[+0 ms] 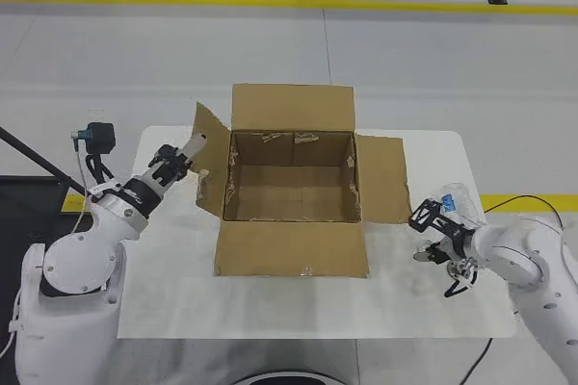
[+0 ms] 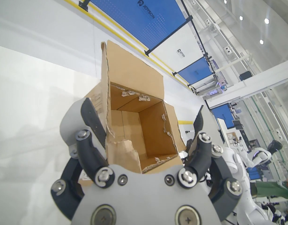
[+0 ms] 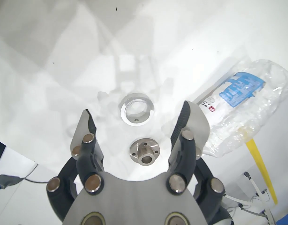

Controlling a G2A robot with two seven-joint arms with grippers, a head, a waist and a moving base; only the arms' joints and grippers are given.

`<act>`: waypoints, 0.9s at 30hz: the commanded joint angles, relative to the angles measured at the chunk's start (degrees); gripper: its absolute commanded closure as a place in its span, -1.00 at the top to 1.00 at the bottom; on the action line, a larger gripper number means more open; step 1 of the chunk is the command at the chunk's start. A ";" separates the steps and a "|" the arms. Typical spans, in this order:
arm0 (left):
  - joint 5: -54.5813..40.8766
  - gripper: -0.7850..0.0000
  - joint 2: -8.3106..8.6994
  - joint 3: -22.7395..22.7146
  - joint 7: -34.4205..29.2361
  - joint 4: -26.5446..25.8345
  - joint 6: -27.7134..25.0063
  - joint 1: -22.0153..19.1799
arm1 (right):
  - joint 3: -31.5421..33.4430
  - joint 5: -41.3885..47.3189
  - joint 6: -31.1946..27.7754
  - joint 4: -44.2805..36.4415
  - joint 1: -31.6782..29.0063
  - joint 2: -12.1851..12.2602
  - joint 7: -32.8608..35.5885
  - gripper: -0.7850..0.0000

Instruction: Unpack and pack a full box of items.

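- Box (image 1: 291,192): stands open at the middle of the desk (image 1: 173,289), toward its far side. Its brown inner floor shows in the top view.
- Flaps: the far flap is raised, the near flap is folded out toward me, and the right flap is folded out above the desk. The left flap (image 1: 212,164) is tilted up and has a torn edge.
- Tape scraps (image 2: 134,93): stuck along the box's inner rim.
- Left tool (image 2: 144,122): my left tool is at the box's left side, level with the left flap, with its jaws spread wide. The flap's torn edge runs up just beside one finger (image 2: 93,118). I cannot tell whether they touch. Nothing is pinched.
- Right tool (image 3: 136,122): my right tool is over the right end of the desk, well apart from the box. Its jaws are spread and it grips nothing.
- Ring (image 3: 137,109): a bright metal ring lying flat on the desk below the right tool, in line with the gap between its fingers.
- Hub (image 3: 144,152): a flanged metal hub standing bore up, just beside the ring and apart from it.
- Bag (image 3: 240,108): a clear plastic bag with a blue label, lying at the desk's right edge just beside the right tool, on its far side.
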 commanded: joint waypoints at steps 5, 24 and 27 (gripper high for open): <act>4.30 1.00 0.45 7.95 -7.68 -1.38 -1.71 -3.10 | 8.69 0.76 1.83 -1.86 -8.02 1.01 -13.64 1.00; 9.99 1.00 -0.39 28.19 -11.29 0.22 3.67 -11.64 | 15.21 1.13 -2.32 2.27 -15.52 1.18 -27.60 1.00; 12.09 1.00 -0.61 30.14 -11.40 5.55 5.56 -13.69 | 13.72 0.80 -3.44 3.82 -13.36 0.95 -27.56 1.00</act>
